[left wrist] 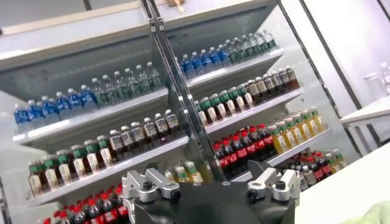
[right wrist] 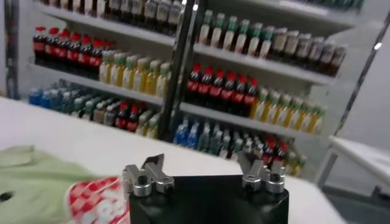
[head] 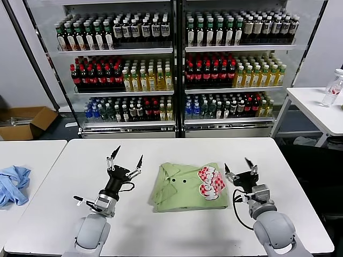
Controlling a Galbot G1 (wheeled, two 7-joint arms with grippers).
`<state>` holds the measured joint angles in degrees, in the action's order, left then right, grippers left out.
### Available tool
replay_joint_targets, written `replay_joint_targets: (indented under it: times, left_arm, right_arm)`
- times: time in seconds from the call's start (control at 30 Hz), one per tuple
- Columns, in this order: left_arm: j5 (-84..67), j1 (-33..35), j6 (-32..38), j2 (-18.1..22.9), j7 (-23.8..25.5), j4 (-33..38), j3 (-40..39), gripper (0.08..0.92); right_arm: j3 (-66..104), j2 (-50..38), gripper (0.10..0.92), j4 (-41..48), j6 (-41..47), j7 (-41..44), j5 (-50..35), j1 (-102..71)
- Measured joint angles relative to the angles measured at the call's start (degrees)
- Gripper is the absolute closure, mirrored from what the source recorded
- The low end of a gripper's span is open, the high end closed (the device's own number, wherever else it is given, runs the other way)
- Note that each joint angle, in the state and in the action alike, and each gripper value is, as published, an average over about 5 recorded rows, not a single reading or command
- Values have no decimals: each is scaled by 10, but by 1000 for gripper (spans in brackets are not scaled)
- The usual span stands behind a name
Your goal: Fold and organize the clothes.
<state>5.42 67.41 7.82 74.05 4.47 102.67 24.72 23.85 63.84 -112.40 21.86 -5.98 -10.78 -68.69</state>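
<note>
Head view: left hand (head: 127,156) and right hand (head: 239,167) spread apart, empty, flanking polo shirt (head: 179,187).

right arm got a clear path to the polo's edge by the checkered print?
Probably yes. The right gripper sits open just beside the polo shirt, next to the checkered print, with only bare table between them. The left gripper, also open, hovers off the shirt's other side.

left end effector (head: 126,158): thin black fingers, black cable | right end effector (head: 239,167): same | forearms: grey, rounded
</note>
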Motion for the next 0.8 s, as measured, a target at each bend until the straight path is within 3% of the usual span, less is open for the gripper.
replay_joint_targets:
  times: [0.17,0.8]
  left_arm:
    - [-28,-8,-20,4,3,-2,-1,177]
    - [-67,-16,-52,3,5,-8,2,177]
  right_arm:
    - [17,-3,204,7,-23,1,14,4]
    - [55,-2,202,29,-70,-1,38,7]
